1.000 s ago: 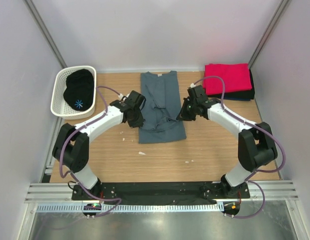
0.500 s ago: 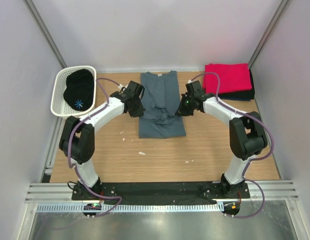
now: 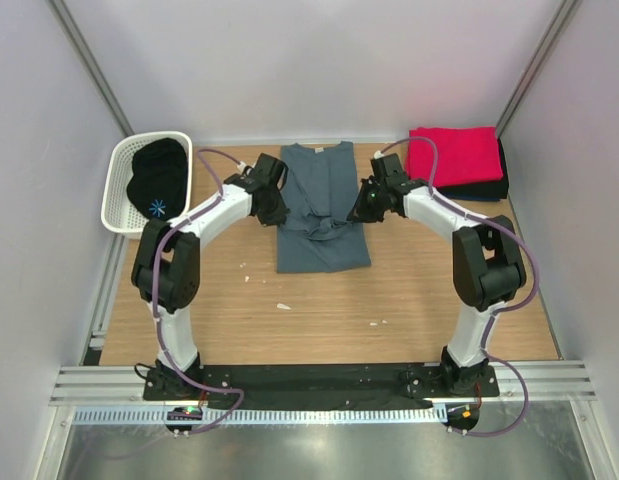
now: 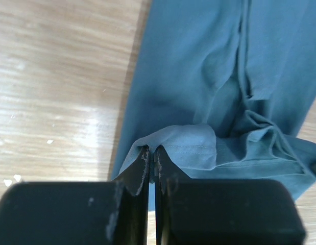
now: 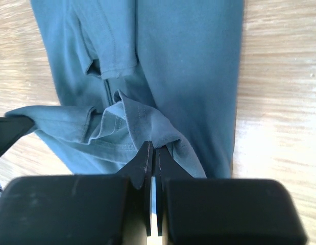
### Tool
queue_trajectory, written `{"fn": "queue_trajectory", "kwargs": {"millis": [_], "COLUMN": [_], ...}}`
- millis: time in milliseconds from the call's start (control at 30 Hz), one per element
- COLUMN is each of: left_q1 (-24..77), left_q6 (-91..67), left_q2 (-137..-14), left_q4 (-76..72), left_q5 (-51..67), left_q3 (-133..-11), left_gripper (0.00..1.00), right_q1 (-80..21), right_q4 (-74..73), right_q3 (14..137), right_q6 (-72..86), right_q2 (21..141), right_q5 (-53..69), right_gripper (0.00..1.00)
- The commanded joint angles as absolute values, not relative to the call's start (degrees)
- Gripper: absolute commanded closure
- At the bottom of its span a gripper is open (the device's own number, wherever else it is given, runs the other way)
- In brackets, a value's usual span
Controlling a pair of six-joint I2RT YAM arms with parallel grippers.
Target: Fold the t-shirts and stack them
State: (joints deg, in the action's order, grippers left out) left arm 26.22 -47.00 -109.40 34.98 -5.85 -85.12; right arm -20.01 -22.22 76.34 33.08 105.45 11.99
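The slate blue-grey t-shirt [image 3: 321, 205] lies lengthwise on the table's middle, sleeves folded in, its near part doubled over. My left gripper [image 3: 273, 212] is shut on the shirt's left hem corner [image 4: 163, 145] and holds it lifted above the shirt. My right gripper [image 3: 361, 210] is shut on the right hem corner [image 5: 163, 133], also lifted. A bright red folded t-shirt [image 3: 454, 157] lies on a dark folded one [image 3: 489, 188] at the back right. A black t-shirt [image 3: 157, 178] sits in the basket.
A white perforated basket [image 3: 119, 200] stands at the back left. Grey walls close in the sides and back. Small white specks lie on the wooden table [image 3: 319, 310] nearer the arm bases.
Both grippers have carried the shirt's near hem away from the arm bases toward the collar. The doubled part of the shirt has grown and the shirt looks shorter.
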Motion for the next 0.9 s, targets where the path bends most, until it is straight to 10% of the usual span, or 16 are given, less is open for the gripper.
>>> {"fn": "queue_trajectory", "kwargs": {"millis": [0, 867], "left_q1": [25.8, 25.8], "left_q6": [-45.2, -44.7], "left_q2": [-110.8, -107.7], "left_q4": [33.8, 34.2], "left_q5": [-5.4, -6.0], "left_q3": [-88.4, -90.1], "left_gripper": [1.00, 1.00], "right_q1": [-19.4, -19.1], "right_q4": [-20.0, -20.3], "right_q3": [79.1, 80.3], "right_q6": [32.4, 32.4], "right_q2": [107.2, 101.4], "right_q5": [12.5, 15.3], "right_gripper": [0.99, 0.99]}}
